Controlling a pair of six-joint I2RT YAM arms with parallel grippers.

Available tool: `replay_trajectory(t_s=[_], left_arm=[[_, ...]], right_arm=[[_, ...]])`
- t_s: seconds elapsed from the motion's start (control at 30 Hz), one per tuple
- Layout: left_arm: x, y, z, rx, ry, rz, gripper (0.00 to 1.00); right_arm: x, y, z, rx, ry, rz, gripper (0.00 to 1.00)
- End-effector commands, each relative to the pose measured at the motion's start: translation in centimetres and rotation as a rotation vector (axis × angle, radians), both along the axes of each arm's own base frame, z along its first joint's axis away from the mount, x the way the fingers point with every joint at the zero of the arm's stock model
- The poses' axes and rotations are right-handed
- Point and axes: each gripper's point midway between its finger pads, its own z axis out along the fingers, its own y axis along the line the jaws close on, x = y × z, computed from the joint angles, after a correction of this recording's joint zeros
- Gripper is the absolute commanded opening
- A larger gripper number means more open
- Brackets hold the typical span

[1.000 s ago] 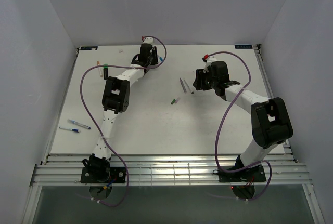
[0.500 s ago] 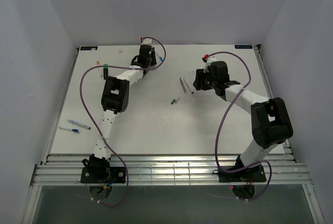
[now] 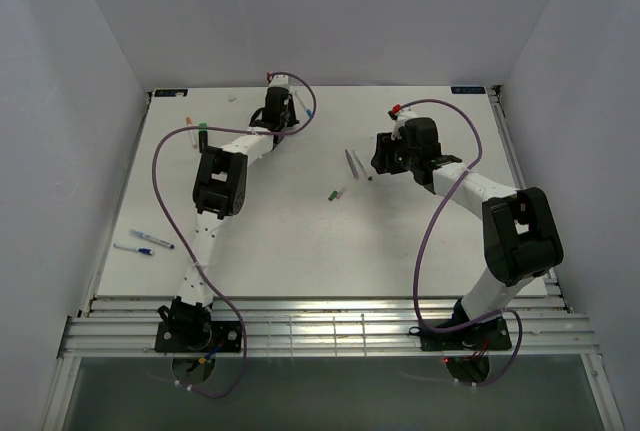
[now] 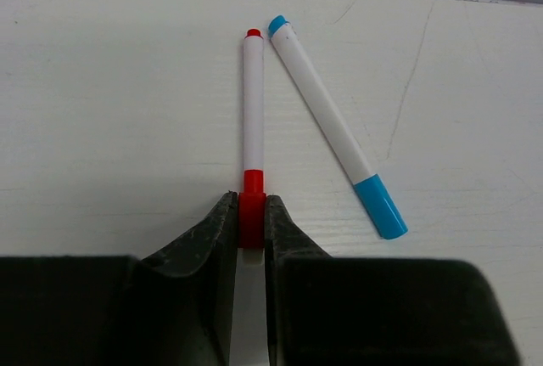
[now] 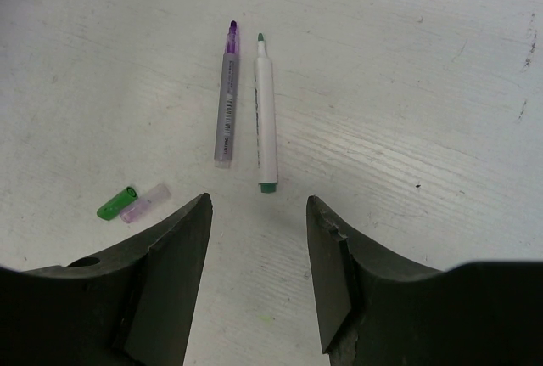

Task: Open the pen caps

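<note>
Left gripper (image 4: 251,206) clamped on red cap (image 4: 251,222). Fingers touch cap only, so white barrel of red pen (image 4: 253,103) lies free on table (image 4: 102,86); I judge this is for pulling cap off. Blue pen (image 4: 327,120) just beside, blue cap (image 4: 380,206) on. Right gripper (image 5: 259,213) apart, holds nothing, over purple pen (image 5: 226,103) and green pen (image 5: 265,111), both uncapped. Green cap (image 5: 115,205) and clear cap (image 5: 146,199) lie near.

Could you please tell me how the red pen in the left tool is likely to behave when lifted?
The red pen looks slim, rigid and light, so it should lift without sagging. The left tool pinches only its red cap, so the rest might pull free. Being round, it would probably roll if released.
</note>
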Motion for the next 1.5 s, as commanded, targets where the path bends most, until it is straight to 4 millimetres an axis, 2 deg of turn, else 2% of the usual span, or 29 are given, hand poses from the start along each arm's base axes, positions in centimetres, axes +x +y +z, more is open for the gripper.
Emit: replay_trajectory(t_s=[0.0, 0.13, 0.2, 0.27, 0.3, 0.37, 0.47, 0.5, 0.53, 0.6, 0.63, 0.67, 0.7, 0.73, 0.77, 0.8, 0.83, 0.87, 0.9, 0.93, 0.97, 1.0, 1.03, 1.07, 1.13, 1.17, 1.2, 1.27, 1.47], left_arm=[[-1.6, 2.7, -1.5, 0.008, 0.106, 0.055, 0.2], [-2.0, 3.3, -0.9, -0.006, 0.102, 0.069, 0.11], [-2.0, 3.6, 0.4, -0.014, 0.072, 0.081, 0.05], [-2.6, 4.0, 0.3, -0.011, 0.086, 0.092, 0.0], [-2.7, 4.4, 1.2, -0.017, 0.078, 0.114, 0.0], [-3.3, 4.9, 1.8, -0.029, 0.087, 0.142, 0.0], [-5.7, 4.8, 3.7, -0.093, 0.122, 0.134, 0.0], [-7.1, 4.8, 3.3, -0.109, 0.153, 0.123, 0.0], [-7.7, 4.3, 6.7, -0.161, 0.117, 0.108, 0.0], [-10.0, 2.6, 8.1, -0.24, 0.158, 0.019, 0.0], [-12.2, 2.3, 9.4, -0.301, 0.178, 0.01, 0.0], [-13.9, 0.7, 10.4, -0.365, 0.197, -0.073, 0.0], [-15.4, 0.2, 11.1, -0.403, 0.203, -0.109, 0.0], [-17.6, -0.2, 10.1, -0.447, 0.223, -0.141, 0.0], [-19.7, -1.4, 13.7, -0.533, 0.191, -0.229, 0.0], [-21.1, -1.8, 14.5, -0.569, 0.186, -0.263, 0.0], [-23.2, -1.9, 13.6, -0.595, 0.216, -0.285, 0.0], [-24.8, -2.2, 16.2, -0.634, 0.186, -0.321, 0.0], [-26.7, -3.0, 16.9, -0.658, 0.197, -0.382, 0.0], [-28.5, -3.2, 16.3, -0.672, 0.211, -0.416, 0.0], [-30.3, -3.4, 18.6, -0.689, 0.166, -0.469, 0.0], [-32.0, -3.8, 19.1, -0.699, 0.165, -0.516, 0.0], [-33.1, -3.9, 19.6, -0.704, 0.149, -0.543, 0.0], [-35.1, -3.6, 20.0, -0.718, 0.138, -0.561, 0.0], [-37.1, -3.6, 20.4, -0.734, 0.131, -0.594, 0.0], [-38.1, -3.5, 19.6, -0.738, 0.147, -0.597, 0.0], [-39.1, -3.4, 20.5, -0.746, 0.122, -0.61, 0.0], [-40.1, -3.2, 19.8, -0.752, 0.131, -0.61, 0.0], [-41.9, -3.2, 20.6, -0.775, 0.119, -0.652, 0.0]], right_arm=[[0.6, 0.1, 2.2, 0.022, -0.075, 0.009, 0.55], [0.7, 0.2, 2.5, 0.025, -0.075, 0.012, 0.55], [0.7, 0.1, 2.6, 0.024, -0.076, 0.01, 0.55], [0.6, 0.1, 2.7, 0.025, -0.074, 0.013, 0.55], [0.4, 0.2, 2.6, 0.028, -0.069, 0.017, 0.55], [0.2, 0.3, 2.6, 0.034, -0.056, 0.021, 0.55], [-0.9, 0.7, 3.1, 0.071, -0.034, 0.035, 0.54], [-1.5, 0.8, 3.8, 0.085, -0.038, 0.04, 0.54], [-2.1, 1.2, 4.0, 0.11, -0.023, 0.056, 0.54], [-3.3, 1.8, 4.9, 0.146, -0.005, 0.082, 0.54], [-4.3, 2.7, 5.1, 0.191, 0.029, 0.116, 0.54], [-4.9, 3.2, 5.4, 0.216, 0.043, 0.133, 0.54], [-5.9, 3.8, 5.9, 0.253, 0.058, 0.168, 0.54], [-6.8, 4.6, 5.8, 0.276, 0.084, 0.194, 0.54], [-7.5, 5.4, 6.2, 0.312, 0.102, 0.209, 0.54], [-8.9, 6.7, 6.6, 0.338, 0.12, 0.266, 0.54], [-9.7, 7.3, 6.5, 0.354, 0.139, 0.286, 0.54], [-10.5, 8.1, 6.7, 0.384, 0.164, 0.298, 0.54], [-11.8, 9.6, 7.9, 0.427, 0.154, 0.366, 0.54], [-12.8, 10.0, 7.6, 0.456, 0.174, 0.386, 0.55], [-13.6, 10.6, 8.0, 0.488, 0.176, 0.406, 0.55], [-14.4, 11.6, 10.0, 0.569, 0.156, 0.436, 0.55], [-15.2, 11.8, 9.5, 0.599, 0.178, 0.44, 0.55], [-15.7, 12.1, 10.3, 0.636, 0.169, 0.452, 0.55], [-16.4, 13.0, 11.6, 0.704, 0.158, 0.465, 0.56], [-16.7, 13.3, 12.0, 0.716, 0.156, 0.473, 0.56], [-17.2, 13.9, 12.3, 0.734, 0.169, 0.477, 0.56], [-17.6, 14.6, 13.1, 0.768, 0.149, 0.494, 0.56], [-18.1, 16.1, 14.6, 0.848, 0.136, 0.499, 0.56]])
